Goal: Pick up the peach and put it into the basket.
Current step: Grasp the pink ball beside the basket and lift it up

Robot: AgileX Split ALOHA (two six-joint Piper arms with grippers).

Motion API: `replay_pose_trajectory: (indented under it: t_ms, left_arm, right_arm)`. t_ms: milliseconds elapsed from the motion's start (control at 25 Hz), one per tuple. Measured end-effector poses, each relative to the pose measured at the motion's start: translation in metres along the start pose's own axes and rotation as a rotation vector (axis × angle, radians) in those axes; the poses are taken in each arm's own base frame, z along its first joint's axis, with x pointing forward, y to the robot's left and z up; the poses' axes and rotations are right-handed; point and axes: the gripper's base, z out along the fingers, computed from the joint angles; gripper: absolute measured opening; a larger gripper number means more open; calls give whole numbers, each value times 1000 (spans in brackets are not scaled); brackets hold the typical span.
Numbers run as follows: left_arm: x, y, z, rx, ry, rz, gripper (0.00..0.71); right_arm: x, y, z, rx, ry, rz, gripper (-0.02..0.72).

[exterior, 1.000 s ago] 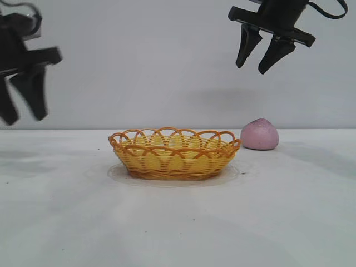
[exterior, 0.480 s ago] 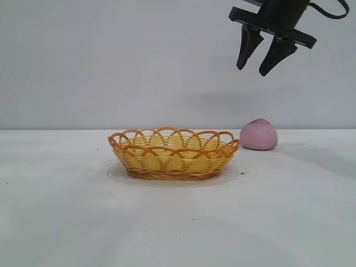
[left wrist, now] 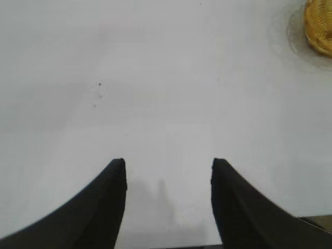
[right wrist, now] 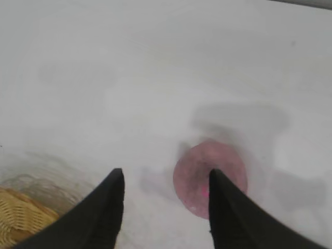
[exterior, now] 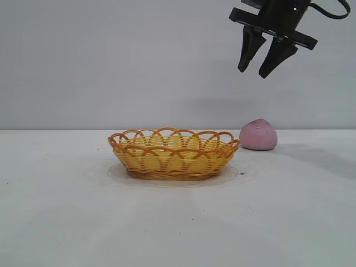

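Observation:
The dusty-pink peach (exterior: pixel 258 135) sits on the white table to the right of the basket and a little behind it. The yellow wicker basket (exterior: pixel 174 153) with an orange-brown looped rim stands mid-table and looks empty. My right gripper (exterior: pixel 253 71) hangs high above the peach, open and empty. In the right wrist view the peach (right wrist: pixel 199 174) lies far below the open gripper (right wrist: pixel 166 174), and a part of the basket (right wrist: pixel 21 220) shows. My left gripper (left wrist: pixel 168 163) is open over bare table in the left wrist view, with the basket's edge (left wrist: pixel 317 26) far off.
A plain grey wall stands behind the white table (exterior: pixel 178 222). A small dark speck (left wrist: pixel 99 84) marks the table in the left wrist view. The left arm is out of the exterior view.
The left arm has moved out of the exterior view to the left. The right gripper has barely shifted above the peach. Basket and peach have not moved.

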Motion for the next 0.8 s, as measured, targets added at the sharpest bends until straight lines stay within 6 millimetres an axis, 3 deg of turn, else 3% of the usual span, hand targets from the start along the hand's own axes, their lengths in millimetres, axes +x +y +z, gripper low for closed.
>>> replay_pose_trajectory:
  t_ms: [120,240,560,800]
  left_arm:
    - [26,3,-5,-17,-19,3,323]
    - [47,1,4,5,-43,-5,323]
    - [52,1,1,14,-101,-1,323]
    - [72,3,-19,22,-287,2,323]
  right_arm:
    - [1,0,0,-2,6,0,344]
    - [1,0,0,-4,13,0,344]
    - [2,1,0,-6,22,-2,344]
    - [7,-1,7,-12,73,0,344]
